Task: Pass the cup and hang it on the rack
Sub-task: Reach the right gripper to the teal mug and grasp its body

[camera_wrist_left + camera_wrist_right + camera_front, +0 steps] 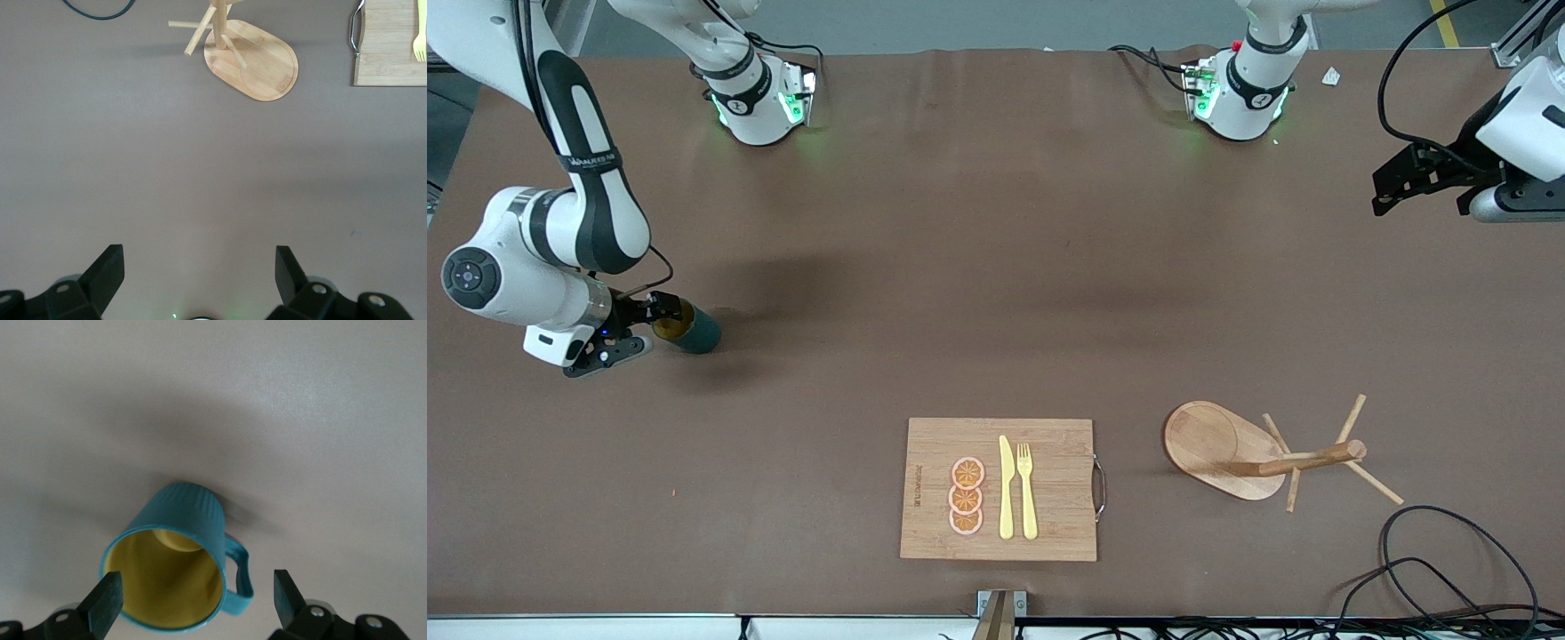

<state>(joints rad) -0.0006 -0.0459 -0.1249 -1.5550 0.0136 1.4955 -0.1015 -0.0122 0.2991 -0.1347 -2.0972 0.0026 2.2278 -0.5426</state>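
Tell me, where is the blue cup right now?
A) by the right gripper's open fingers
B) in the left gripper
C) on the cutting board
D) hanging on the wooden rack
A: the cup sits at the right gripper, between its open, spread fingers, not yet clamped.

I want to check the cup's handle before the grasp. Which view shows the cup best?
The right wrist view: the cup shows up close, yellow inside and side handle plain, between the open right gripper fingers. The front view shows it small and partly hidden by that gripper; the left wrist view misses it.
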